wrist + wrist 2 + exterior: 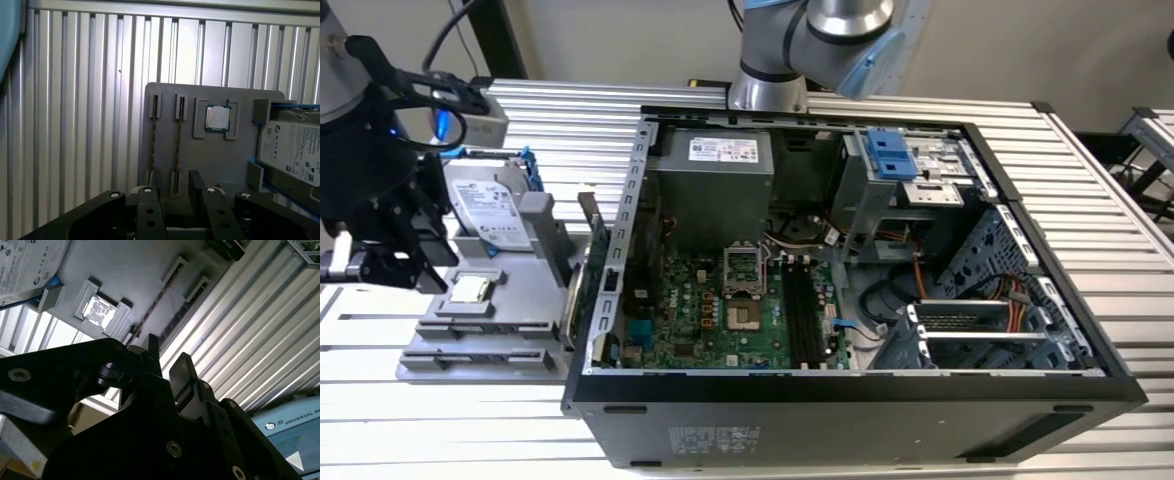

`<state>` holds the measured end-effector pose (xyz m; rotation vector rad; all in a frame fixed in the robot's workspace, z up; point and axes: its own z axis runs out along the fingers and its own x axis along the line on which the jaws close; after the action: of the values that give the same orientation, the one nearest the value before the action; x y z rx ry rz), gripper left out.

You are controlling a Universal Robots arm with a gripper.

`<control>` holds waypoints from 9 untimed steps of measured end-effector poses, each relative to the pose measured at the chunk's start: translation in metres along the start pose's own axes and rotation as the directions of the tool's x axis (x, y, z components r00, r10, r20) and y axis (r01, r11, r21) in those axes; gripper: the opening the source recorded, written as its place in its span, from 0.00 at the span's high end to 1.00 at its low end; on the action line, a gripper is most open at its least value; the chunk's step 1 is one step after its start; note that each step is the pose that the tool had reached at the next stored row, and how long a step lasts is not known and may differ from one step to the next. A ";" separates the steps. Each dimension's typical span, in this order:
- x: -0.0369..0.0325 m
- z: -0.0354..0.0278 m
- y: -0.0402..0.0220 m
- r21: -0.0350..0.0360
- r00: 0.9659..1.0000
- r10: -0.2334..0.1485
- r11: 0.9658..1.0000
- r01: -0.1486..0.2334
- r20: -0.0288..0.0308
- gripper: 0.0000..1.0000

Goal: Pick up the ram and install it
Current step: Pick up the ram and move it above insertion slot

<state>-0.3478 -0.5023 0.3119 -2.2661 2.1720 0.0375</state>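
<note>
Claw (174,192), parted, near two rams (178,142)

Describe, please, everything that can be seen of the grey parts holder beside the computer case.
The grey parts holder is a flat matte plate, plastic by its look, lying on the ribbed metal table at the exterior view's left of the open computer case. Raised slotted blocks on it hold a ram stick and a second stick on edge, side by side. A square recess holds a processor chip, and a hard drive in a blue frame sits at one end.
</note>
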 end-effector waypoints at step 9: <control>0.0001 0.0046 -0.0001 0.000 1.000 0.000 1.000 0.000 0.000 0.00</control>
<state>-0.3478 -0.5023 0.3073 -2.2661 2.1720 0.0375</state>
